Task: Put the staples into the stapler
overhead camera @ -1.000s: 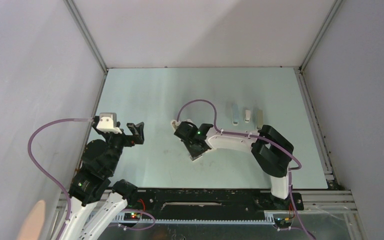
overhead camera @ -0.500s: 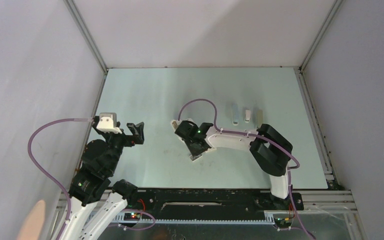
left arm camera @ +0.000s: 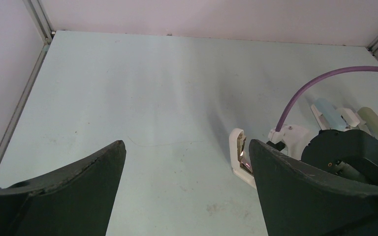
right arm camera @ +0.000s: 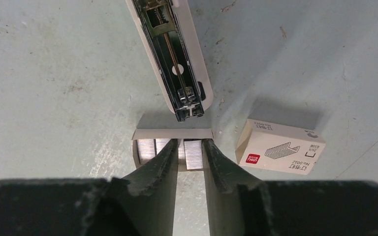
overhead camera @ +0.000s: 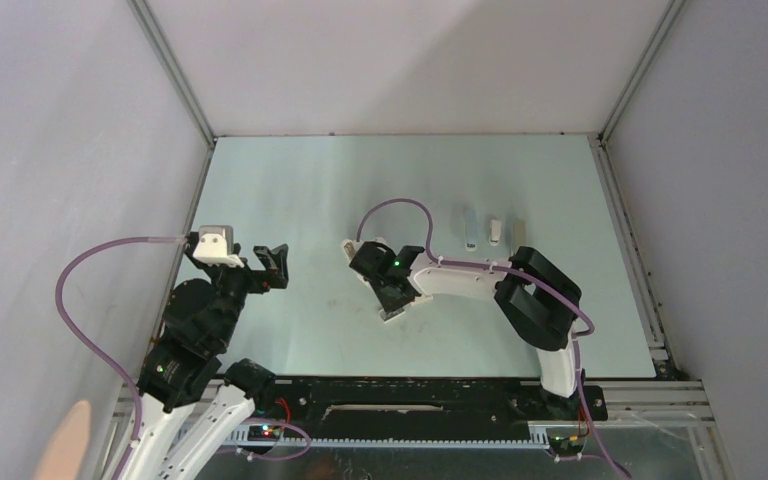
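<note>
The white stapler [right arm camera: 170,54] lies open on the table with its metal staple channel facing up; it also shows in the top view [overhead camera: 392,314] and the left wrist view [left arm camera: 238,157]. Just below it in the right wrist view is the small white tray [right arm camera: 172,133] holding silvery strips of staples [right arm camera: 193,153]. My right gripper [right arm camera: 191,145] reaches down into the tray, its narrow-set fingers closing around one strip. In the top view the right gripper [overhead camera: 384,292] hides part of the tray. My left gripper [left arm camera: 184,147] is open and empty above bare table at the left [overhead camera: 263,264].
A small white box sleeve with a red mark [right arm camera: 280,146] lies right of the tray. Three small stapler-like objects, blue [overhead camera: 470,228], white [overhead camera: 495,232] and pale green [overhead camera: 518,234], lie in a row at the back right. Walls enclose the table.
The right arm's elbow has shifted slightly to the left. Its gripper stays low over the tray. The left arm has not moved.
</note>
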